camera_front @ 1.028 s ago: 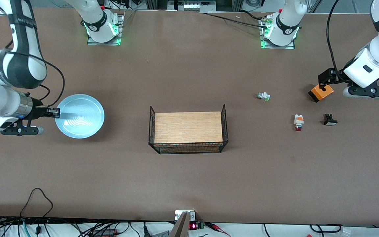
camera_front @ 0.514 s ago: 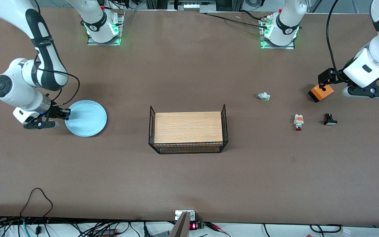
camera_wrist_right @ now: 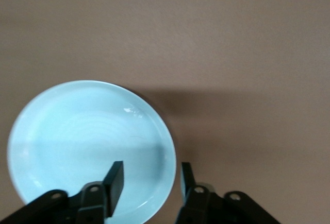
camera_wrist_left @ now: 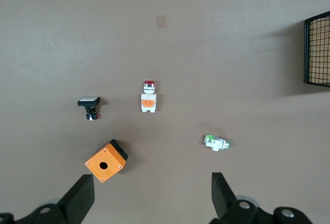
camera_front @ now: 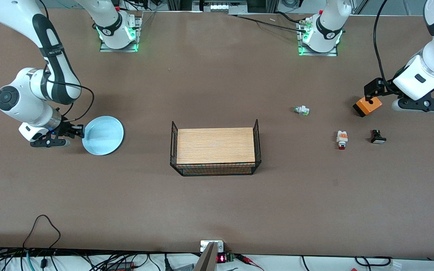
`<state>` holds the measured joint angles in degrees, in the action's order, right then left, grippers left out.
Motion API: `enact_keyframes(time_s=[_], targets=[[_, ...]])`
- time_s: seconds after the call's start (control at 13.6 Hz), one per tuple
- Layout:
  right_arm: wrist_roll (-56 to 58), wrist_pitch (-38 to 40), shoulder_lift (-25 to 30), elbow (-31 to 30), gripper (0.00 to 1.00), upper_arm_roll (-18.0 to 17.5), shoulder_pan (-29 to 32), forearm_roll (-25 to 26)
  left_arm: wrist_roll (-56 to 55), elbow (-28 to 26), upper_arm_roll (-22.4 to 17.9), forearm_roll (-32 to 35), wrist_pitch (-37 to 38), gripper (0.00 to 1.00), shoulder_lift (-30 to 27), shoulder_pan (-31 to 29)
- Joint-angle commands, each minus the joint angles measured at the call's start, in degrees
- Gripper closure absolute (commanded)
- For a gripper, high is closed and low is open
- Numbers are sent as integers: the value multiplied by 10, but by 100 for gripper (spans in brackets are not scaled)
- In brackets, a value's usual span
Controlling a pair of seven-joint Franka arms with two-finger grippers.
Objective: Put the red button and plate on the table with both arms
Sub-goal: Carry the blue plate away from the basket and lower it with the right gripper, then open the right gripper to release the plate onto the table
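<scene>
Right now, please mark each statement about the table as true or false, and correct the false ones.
1. The right hand is at the rim of the plate, with its fingers open on either side of the rim. True.
2. The red button lies on the plate. False: it lies on the table, toward the left arm's end.
3. The left hand is open and holds nothing. True.
4. The orange box sits on the basket stand. False: it is on the table under the left hand.
5. The black-and-white part lies beside the red button. True.
</scene>
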<state>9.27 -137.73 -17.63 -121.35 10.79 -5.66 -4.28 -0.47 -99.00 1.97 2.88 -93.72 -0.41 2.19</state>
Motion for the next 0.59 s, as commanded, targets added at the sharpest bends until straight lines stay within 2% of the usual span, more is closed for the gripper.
enact_keyframes(time_s=[0.0, 0.29, 0.51], targets=[[-70, 97, 22, 55, 0, -6, -27, -6, 0, 7, 0, -10, 12, 0, -4, 1], [-125, 215, 37, 146, 0, -6, -60, -5, 0, 7, 0, -10, 13, 0, -4, 1], [-133, 345, 42, 250, 0, -5, -62, -2, 0, 7, 0, -10, 13, 0, -4, 1]])
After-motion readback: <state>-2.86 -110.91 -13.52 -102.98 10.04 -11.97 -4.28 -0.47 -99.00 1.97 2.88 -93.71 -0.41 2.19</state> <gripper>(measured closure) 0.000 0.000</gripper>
